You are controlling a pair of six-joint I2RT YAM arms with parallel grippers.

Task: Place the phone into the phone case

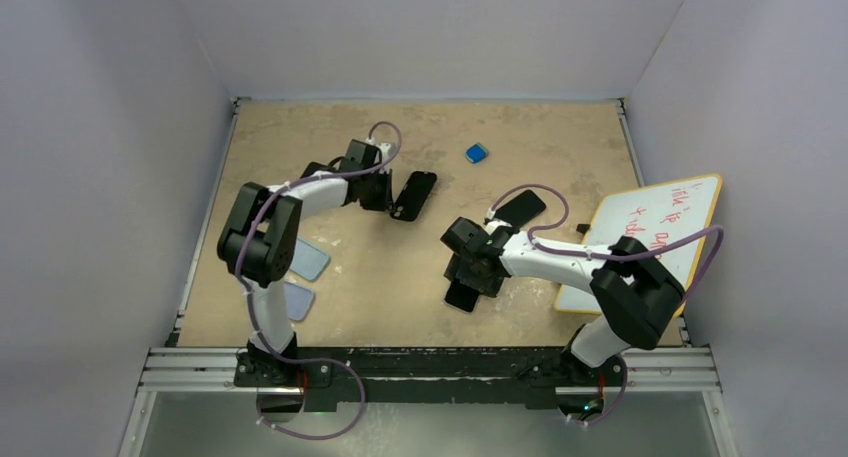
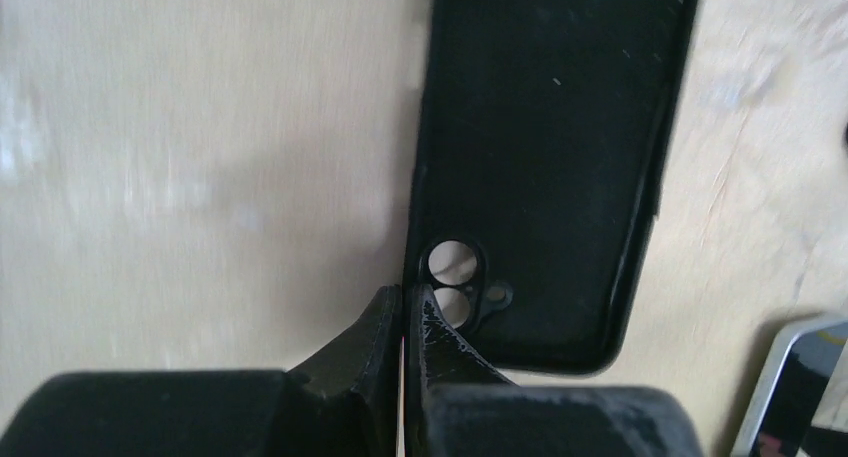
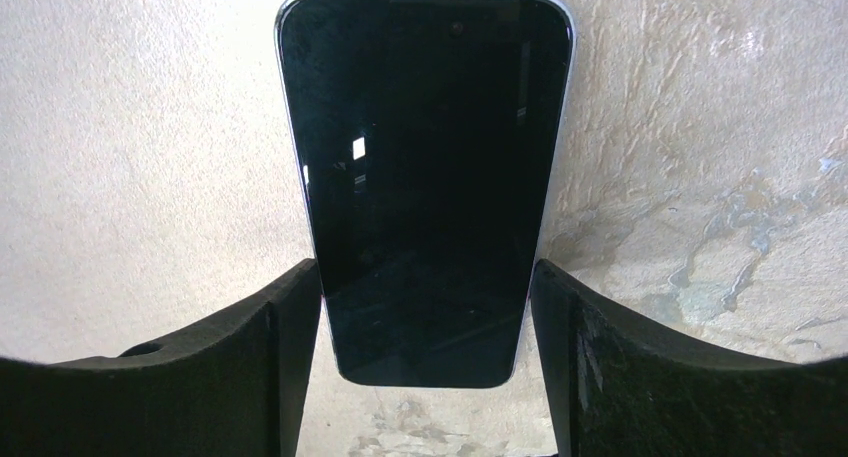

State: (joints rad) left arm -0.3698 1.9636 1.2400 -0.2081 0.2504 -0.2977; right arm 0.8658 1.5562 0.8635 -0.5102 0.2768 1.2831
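The black phone case (image 2: 545, 147) lies open side up on the tan table, its camera holes at the near end. My left gripper (image 2: 408, 292) is shut, its fingertips pinching the case's left rim beside those holes. In the top view this gripper (image 1: 388, 199) sits at the left end of the case (image 1: 414, 195). The phone (image 3: 425, 177) lies screen up, dark glass with a pale frame. My right gripper (image 3: 425, 272) straddles its near end, with both fingers (image 3: 290, 327) touching its long sides. In the top view the right gripper (image 1: 468, 277) covers most of the phone (image 1: 461, 297).
A second dark phone-shaped slab (image 1: 521, 209) lies just behind the right wrist. A small blue object (image 1: 477, 153) sits farther back. A whiteboard (image 1: 655, 239) leans over the table's right edge. Two pale blue cases (image 1: 310, 260) (image 1: 298, 300) lie by the left arm.
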